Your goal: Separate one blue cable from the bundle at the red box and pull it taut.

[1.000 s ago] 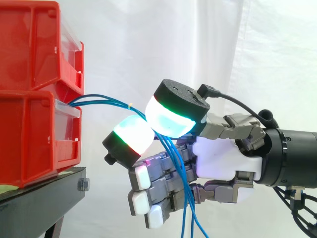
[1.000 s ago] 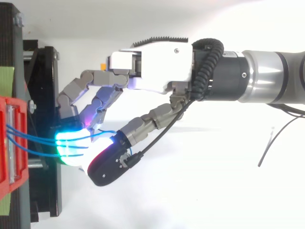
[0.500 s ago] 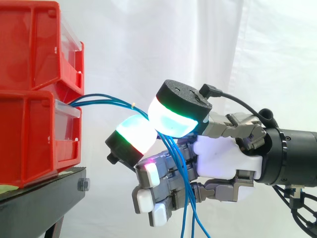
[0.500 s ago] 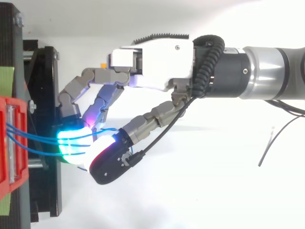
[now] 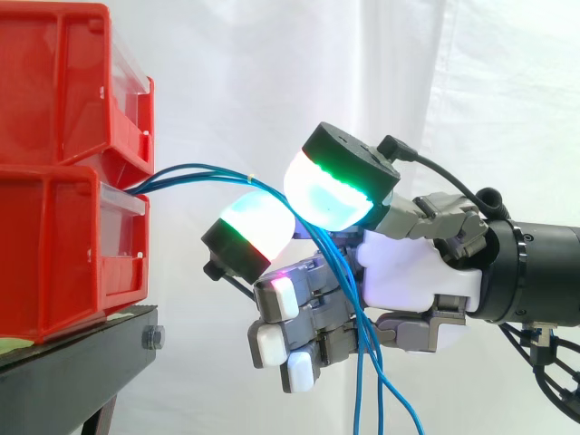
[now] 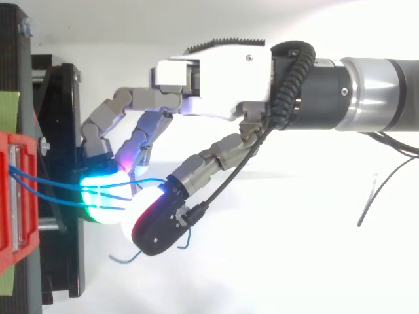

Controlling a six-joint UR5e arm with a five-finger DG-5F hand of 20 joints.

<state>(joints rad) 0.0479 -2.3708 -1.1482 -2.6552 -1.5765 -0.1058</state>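
Side view: hand [image 5: 408,276] right of red box [image 5: 63,245], curled, glowing pads [image 5: 331,195] pinched on blue cables [image 5: 199,169]; strands spanning leftward, near level, from pads to box front, slack ends hanging below; pull direction judged rightward.

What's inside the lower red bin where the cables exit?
The blue cables leave the lower bin over its clear lip. Its red wall and the upper bin cover the inside; the cable ends are hidden.
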